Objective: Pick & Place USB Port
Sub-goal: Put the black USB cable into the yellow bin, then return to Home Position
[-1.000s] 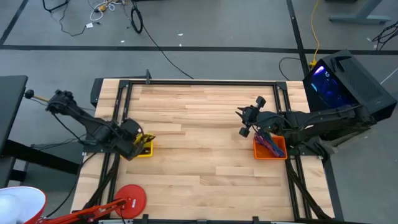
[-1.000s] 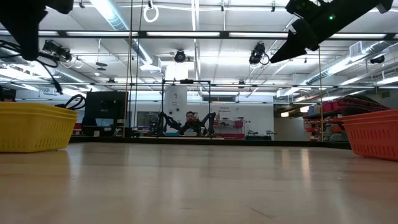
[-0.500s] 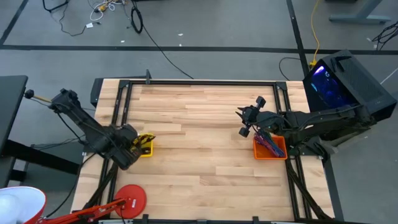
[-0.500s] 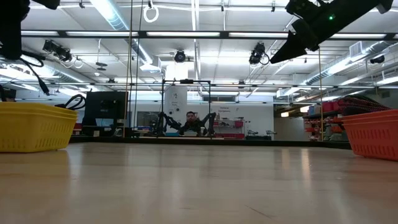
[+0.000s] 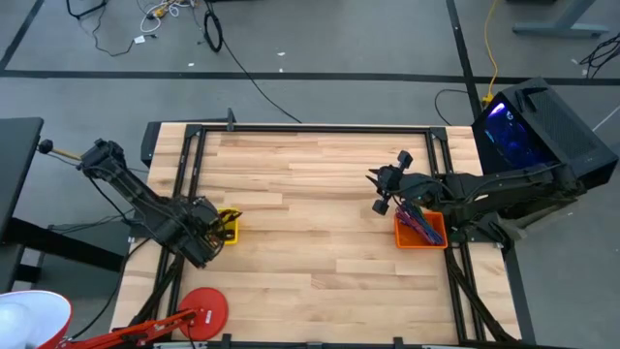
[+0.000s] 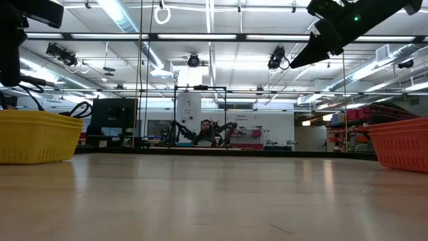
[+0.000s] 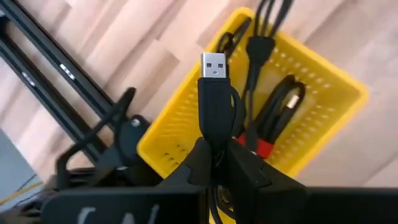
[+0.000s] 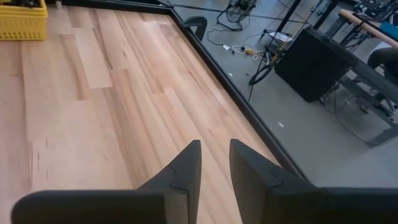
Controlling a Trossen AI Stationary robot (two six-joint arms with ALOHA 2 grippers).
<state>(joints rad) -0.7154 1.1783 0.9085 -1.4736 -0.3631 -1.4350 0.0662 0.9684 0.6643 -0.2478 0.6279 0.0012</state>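
My left gripper is shut on a black USB cable whose plug stands up past the fingers, silver end foremost. It hovers over the left end of the yellow basket, which lies on the table and holds more black cables. In the high view the left gripper is at the yellow basket near the table's left edge. My right gripper waits above the table beside the orange basket, open by a narrow gap. My left gripper pinches the black plug's rear end between its two fingers. The plug lies along the fingers and sticks out beyond them, lifted clear above the yellow basket. The cable loops back beside the plug; where it runs on is hidden by the gripper.
The orange basket at the table's right edge holds coloured cables. Black frame rails run along the table's edges. A red round object sits at the near left corner. Bare wood lies between the baskets. A person sits far behind the table.
My left gripper has drawn back a little from over the yellow basket toward the table's near left corner and has turned at the wrist. It has sunk in the low view. The right arm has kept still.
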